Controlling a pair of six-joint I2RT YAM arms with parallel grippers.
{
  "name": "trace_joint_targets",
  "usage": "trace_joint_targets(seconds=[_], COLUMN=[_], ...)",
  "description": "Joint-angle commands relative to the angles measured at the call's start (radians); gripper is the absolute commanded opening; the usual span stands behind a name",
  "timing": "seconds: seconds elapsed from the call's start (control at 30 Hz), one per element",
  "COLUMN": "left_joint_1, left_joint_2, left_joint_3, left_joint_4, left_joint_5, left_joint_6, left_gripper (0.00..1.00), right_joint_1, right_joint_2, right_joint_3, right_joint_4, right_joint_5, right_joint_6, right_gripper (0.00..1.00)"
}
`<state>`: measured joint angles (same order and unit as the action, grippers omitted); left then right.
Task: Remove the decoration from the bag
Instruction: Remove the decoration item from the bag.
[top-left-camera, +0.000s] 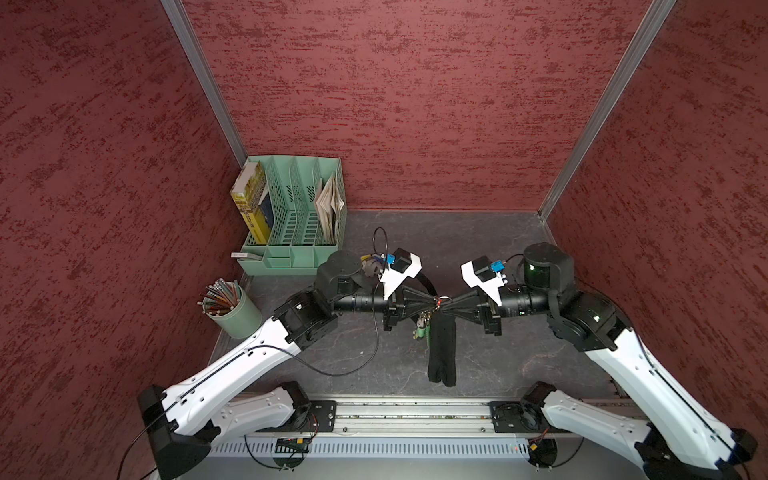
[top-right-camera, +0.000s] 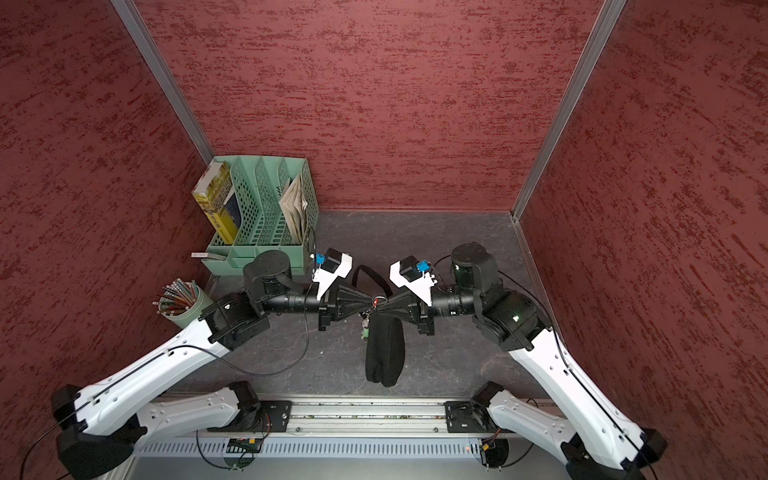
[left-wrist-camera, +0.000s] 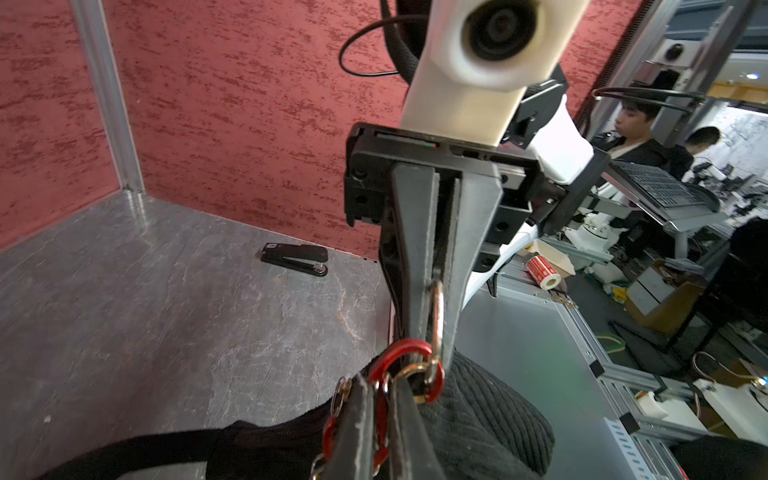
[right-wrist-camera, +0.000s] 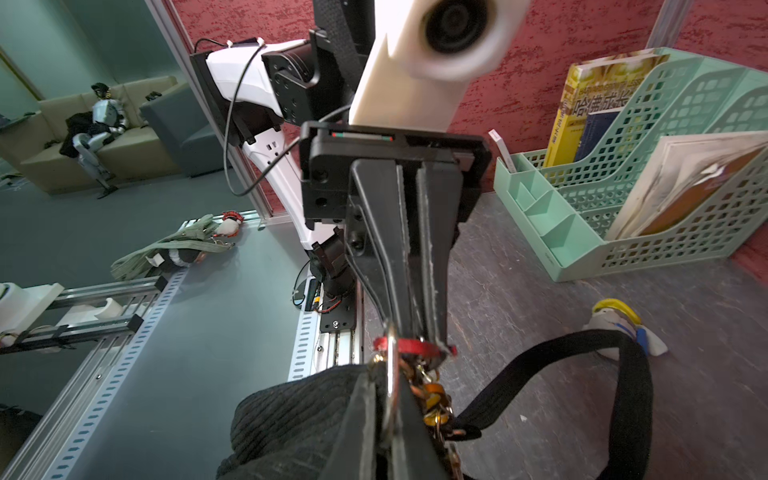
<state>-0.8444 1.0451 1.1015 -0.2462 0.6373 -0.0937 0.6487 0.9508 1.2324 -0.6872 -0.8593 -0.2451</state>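
The black ribbed bag (top-left-camera: 442, 349) (top-right-camera: 385, 353) hangs above the table's middle, between my two grippers, which meet tip to tip. Its strap (top-left-camera: 428, 284) (right-wrist-camera: 623, 374) loops away behind them. The decoration is a red clasp (left-wrist-camera: 399, 353) (right-wrist-camera: 411, 345) on a chain with amber beads (right-wrist-camera: 432, 399); a green charm (top-left-camera: 422, 328) (top-right-camera: 365, 328) dangles from it beside the bag. My left gripper (top-left-camera: 434, 305) (left-wrist-camera: 379, 386) is shut on the red clasp. My right gripper (top-left-camera: 451, 304) (right-wrist-camera: 386, 386) is shut on the bag's silver ring (left-wrist-camera: 436, 316) (right-wrist-camera: 390, 374).
A green file rack (top-left-camera: 291, 216) holding books stands at the back left, and a cup of pencils (top-left-camera: 232, 307) stands nearer on the left. A black stapler (left-wrist-camera: 295, 258) lies by the right wall. A small yellow-topped figure (right-wrist-camera: 619, 328) sits near the rack. A metal rail (top-left-camera: 411, 411) runs along the front.
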Motion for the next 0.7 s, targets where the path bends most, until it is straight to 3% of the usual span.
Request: trace_joint_targets(seconds=[0.0, 0.37, 0.67], left_joint_1=[-0.006, -0.086, -0.104], left_joint_2=[-0.011, 0.086, 0.141], left_joint_3=[0.054, 0.206, 0.283], left_joint_4=[-0.061, -0.206, -0.234], left_joint_5=[-0.218, -0.41, -0.439], left_joint_6=[-0.07, -0.137, -0.238], left_gripper=[0.0, 0.0, 0.0], right_joint_1=[0.007, 0.008, 0.006], right_joint_2=[-0.013, 0.016, 0.037], right_joint_3=[0.04, 0.044, 0.045], right_joint_4=[-0.035, -0.06, -0.071], right_joint_5=[-0.004, 0.018, 0.011], right_joint_6=[-0.026, -0.028, -0.033], right_gripper=[0.0, 0.0, 0.0])
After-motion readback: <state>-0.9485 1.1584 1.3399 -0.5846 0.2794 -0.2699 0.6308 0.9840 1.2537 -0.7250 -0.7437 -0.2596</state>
